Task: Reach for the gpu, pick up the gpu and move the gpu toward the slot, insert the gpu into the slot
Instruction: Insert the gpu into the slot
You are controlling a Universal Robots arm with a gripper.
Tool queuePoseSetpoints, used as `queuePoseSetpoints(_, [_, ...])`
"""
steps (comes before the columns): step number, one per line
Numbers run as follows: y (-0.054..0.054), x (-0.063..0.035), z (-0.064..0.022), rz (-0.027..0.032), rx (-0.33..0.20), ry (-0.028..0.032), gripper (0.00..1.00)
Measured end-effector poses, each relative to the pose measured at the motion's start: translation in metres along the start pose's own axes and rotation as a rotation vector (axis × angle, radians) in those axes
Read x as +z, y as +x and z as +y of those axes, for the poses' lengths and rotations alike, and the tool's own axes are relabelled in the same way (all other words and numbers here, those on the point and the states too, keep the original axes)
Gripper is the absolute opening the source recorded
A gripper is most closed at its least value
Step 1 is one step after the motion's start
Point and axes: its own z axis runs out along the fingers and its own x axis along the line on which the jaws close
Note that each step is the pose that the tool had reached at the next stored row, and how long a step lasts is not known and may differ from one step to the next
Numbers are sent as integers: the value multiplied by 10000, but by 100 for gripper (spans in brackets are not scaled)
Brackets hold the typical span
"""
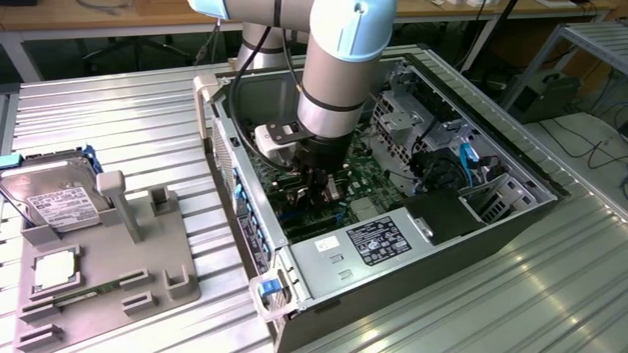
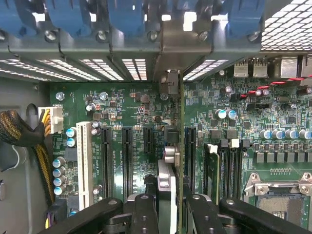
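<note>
The gpu (image 2: 181, 161) stands on edge in the middle of the wrist view, a thin green-edged card running from the lower centre of the frame up toward the silver bracket (image 2: 185, 44) at the top. It sits upright over the green motherboard (image 2: 136, 112), in line with the row of black expansion slots (image 2: 127, 156), and its lower edge looks to be at or in a slot — how deep it is seated cannot be told. The hand (image 2: 170, 207) pinches the gpu from both sides, black fingers (image 2: 146, 214) closed against the card at the bottom centre of that frame.

In the exterior view the hand (image 1: 319, 193) reaches down inside the open computer case (image 1: 530, 176) near the frame's centre, with the card only a dark sliver under it. The arm (image 1: 339, 73), silver with light blue joints, comes down from the top centre. Below the hand in that frame lies the power supply (image 1: 368, 243) with its label, and blue cables (image 1: 469, 158) sit toward the right.

The case rests on a ribbed metal worktop (image 1: 118, 125). At the lower left a grey fixture tray (image 1: 147, 257) carries a silver hard drive (image 1: 49, 198) leaning upright and a small square processor chip (image 1: 56, 268) lying flat — both well apart from the case.
</note>
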Motion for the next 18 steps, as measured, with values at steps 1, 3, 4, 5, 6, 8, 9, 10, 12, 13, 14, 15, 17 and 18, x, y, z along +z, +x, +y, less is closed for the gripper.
queuePoseSetpoints(1, [0, 0, 0, 0, 0, 0, 28])
queuePoseSetpoints(3, [0, 0, 0, 0, 0, 0, 28])
queuePoseSetpoints(4, [0, 0, 1, -2, 0, -5, 28])
queuePoseSetpoints(5, [-1, 4, 2, -12, 4, 1, 29])
queuePoseSetpoints(6, [-1, 3, 2, -6, 4, 1, 29])
queuePoseSetpoints(8, [0, -16, 0, 0, 0, 0, 36])
queuePoseSetpoints(9, [-1, -35, 0, 0, 0, 0, 36])
queuePoseSetpoints(10, [-1, -58, 0, -1, 0, 1, 36])
queuePoseSetpoints(12, [-3, -123, 0, -1, 0, 0, 36])
queuePoseSetpoints(13, [-3, -157, 0, 1, 0, -1, 36])
queuePoseSetpoints(14, [-4, -190, 0, -1, 0, 0, 36])
queuePoseSetpoints(15, [-4, -227, -1, -1, 1, 0, 36])
queuePoseSetpoints(17, [-6, -306, -1, -1, 0, 1, 36])
queuePoseSetpoints(18, [-7, -341, -1, -2, 0, 1, 36])
